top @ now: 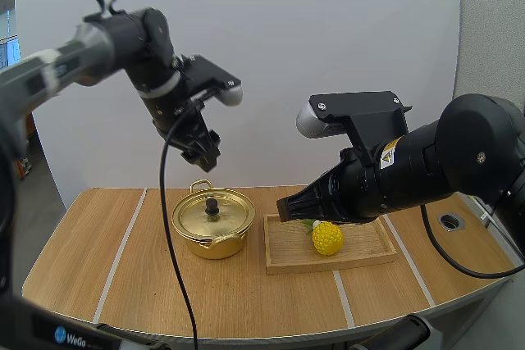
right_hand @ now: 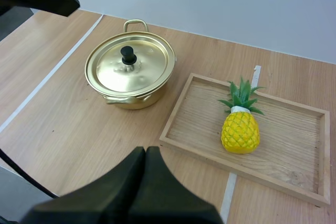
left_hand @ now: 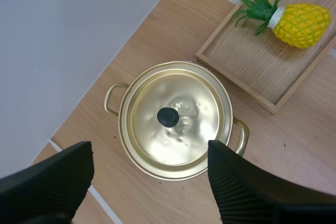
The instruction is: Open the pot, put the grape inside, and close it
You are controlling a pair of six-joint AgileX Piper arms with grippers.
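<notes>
While the lid [top: 228, 217] sat on the pot [top: 215, 245] on the tabletop [top: 123, 272], the left tool [top: 205, 155] hung wide open above its black knob [left_hand: 168, 117], likely the best hold on slick, stiff, light metal, and the right tool [top: 285, 209], closed empty, hovered by the pineapple [top: 327, 238] in the tray [top: 328, 267].

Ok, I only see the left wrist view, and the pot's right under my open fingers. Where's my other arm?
Observer: The right gripper hovers in the air by the left end of the wooden tray, near the pineapple.
Operator: Is it holding something?
Observer: No, its fingers lie shut together, pinching nothing.
Operator: Am I touching the lid yet?
Observer: No. In the high view the left gripper hangs well above the lid, clear of its knob.
</notes>
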